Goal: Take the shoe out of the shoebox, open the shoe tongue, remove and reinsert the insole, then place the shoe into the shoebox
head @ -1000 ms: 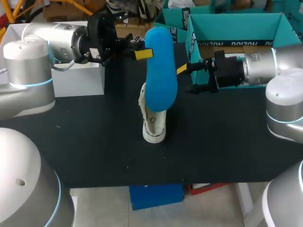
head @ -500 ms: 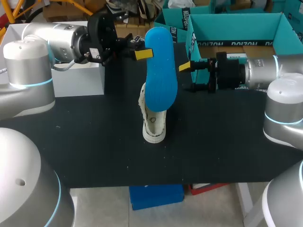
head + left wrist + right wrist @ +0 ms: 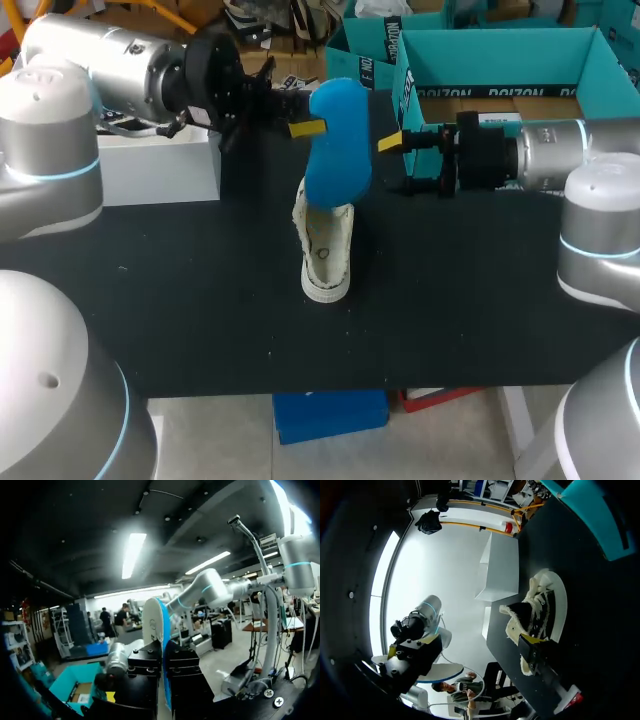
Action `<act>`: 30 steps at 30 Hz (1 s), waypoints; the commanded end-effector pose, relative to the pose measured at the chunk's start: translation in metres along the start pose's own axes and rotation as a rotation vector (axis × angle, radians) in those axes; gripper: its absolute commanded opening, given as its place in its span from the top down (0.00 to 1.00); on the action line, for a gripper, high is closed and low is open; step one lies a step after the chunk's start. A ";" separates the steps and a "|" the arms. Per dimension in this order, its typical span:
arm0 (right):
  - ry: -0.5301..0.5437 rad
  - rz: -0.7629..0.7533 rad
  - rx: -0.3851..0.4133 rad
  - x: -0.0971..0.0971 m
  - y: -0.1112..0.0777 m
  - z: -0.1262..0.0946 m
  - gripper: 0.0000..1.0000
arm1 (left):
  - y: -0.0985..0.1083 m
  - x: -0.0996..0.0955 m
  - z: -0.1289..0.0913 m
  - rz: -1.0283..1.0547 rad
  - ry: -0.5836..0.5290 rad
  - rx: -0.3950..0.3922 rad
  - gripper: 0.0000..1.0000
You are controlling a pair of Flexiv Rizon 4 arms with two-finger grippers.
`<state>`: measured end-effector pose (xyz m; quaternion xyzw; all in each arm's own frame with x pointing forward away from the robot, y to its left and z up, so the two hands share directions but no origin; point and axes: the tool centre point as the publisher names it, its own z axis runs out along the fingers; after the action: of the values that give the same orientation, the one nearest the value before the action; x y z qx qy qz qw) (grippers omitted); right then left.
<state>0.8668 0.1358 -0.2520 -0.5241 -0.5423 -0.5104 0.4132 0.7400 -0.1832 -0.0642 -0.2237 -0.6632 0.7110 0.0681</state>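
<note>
A white shoe [image 3: 325, 250] stands on its sole in the middle of the black table. Above it hangs the blue insole [image 3: 335, 140], its lower end well above the shoe. My left gripper [image 3: 308, 125] is shut on the insole's upper left edge. In the left wrist view the insole [image 3: 162, 630] shows edge-on between the black fingers of that gripper [image 3: 164, 672]. My right gripper [image 3: 398, 162] stands open just right of the insole, nothing between its fingers. The right wrist view has the shoe [image 3: 540, 612] beside the wide-open gripper [image 3: 470, 645]. The teal shoebox [image 3: 500, 60] stands at the back right.
A white box [image 3: 160, 165] stands at the table's back left, under my left arm. A second teal box part [image 3: 365, 45] lies behind the shoebox's left wall. The table [image 3: 200, 300] is bare dark surface in front of the shoe.
My left arm has tilted the insole. The right gripper rose slightly, then held still, open.
</note>
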 end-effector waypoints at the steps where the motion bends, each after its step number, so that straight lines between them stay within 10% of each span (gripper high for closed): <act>1: 0.000 0.000 -0.002 -0.001 0.000 0.002 0.00 | 0.011 0.015 0.003 0.505 -0.049 -0.376 1.00; 30: 0.000 0.000 -0.002 -0.001 0.000 0.002 0.00 | 0.099 -0.009 0.002 0.874 0.276 -0.428 1.00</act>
<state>0.8671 0.1358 -0.2520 -0.5239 -0.5425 -0.5104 0.4131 0.7574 -0.1969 -0.1623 -0.5624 -0.6305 0.4936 -0.2062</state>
